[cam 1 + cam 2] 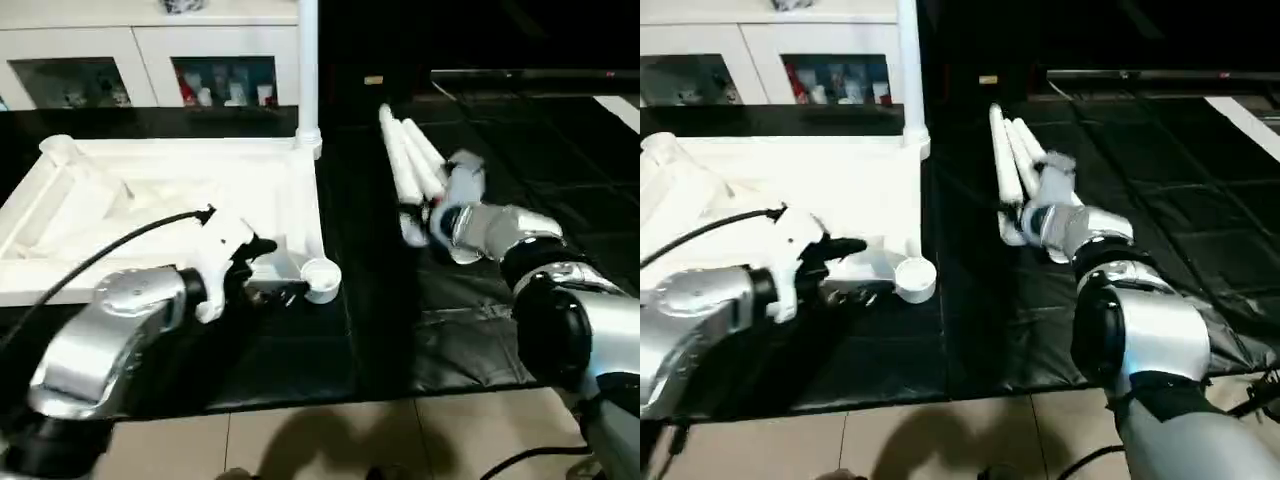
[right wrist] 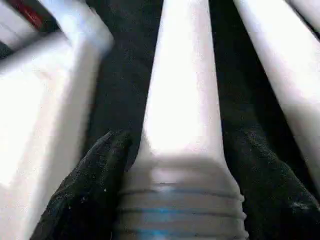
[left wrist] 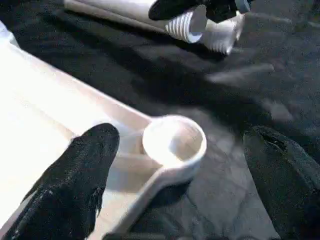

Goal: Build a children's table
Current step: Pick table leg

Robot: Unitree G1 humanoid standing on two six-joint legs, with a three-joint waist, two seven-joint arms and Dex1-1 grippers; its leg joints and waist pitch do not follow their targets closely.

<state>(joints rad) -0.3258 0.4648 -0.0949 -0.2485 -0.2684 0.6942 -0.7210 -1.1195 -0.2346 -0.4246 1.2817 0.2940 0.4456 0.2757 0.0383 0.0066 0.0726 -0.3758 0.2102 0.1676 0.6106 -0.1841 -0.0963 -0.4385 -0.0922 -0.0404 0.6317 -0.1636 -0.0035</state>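
Here the right gripper (image 2: 175,200) was clamped on a leg's (image 2: 182,100) threaded end, the left gripper (image 3: 175,175) hung open around the upturned tabletop's (image 1: 150,190) corner socket (image 3: 174,142), so the thread needed squaring before turning.

A white cabinet (image 1: 150,60) with glass doors — behind a black mat (image 1: 480,330) on a table

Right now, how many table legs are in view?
4. One leg stands upright in the tabletop's far corner. Three lie on the mat: one in the right gripper, two beside it.
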